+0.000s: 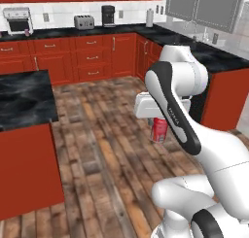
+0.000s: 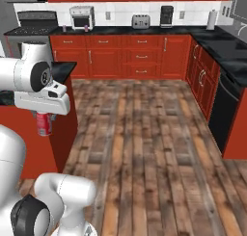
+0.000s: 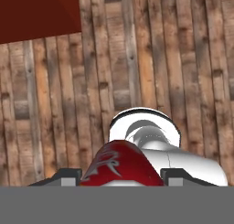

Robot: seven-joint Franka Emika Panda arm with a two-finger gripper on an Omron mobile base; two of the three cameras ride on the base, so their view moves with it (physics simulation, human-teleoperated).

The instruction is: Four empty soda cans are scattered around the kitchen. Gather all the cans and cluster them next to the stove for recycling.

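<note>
A red soda can [image 1: 159, 130] hangs upright under the white hand, above the wood floor in the middle of the kitchen, and my gripper [image 1: 158, 123] is shut on it. From the right base view the same can [image 2: 44, 124] hangs below the gripper [image 2: 44, 117], close to the red island side. In the hand view the can [image 3: 119, 163] sits between the two dark fingertips [image 3: 68, 175]. The stove [image 2: 34, 28] stands at the far back left. A small purple-pink can [image 1: 26, 32] stands on the back counter beside the toaster oven.
A black-topped island [image 1: 24, 98] with red sides stands to the left. Red cabinets and a black counter run along the back with a toaster oven [image 2: 82, 17], toaster [image 2: 141, 21] and coffee machine [image 2: 166, 15]. A black dishwasher front [image 2: 226, 112] is on the right. Wood floor lies open ahead.
</note>
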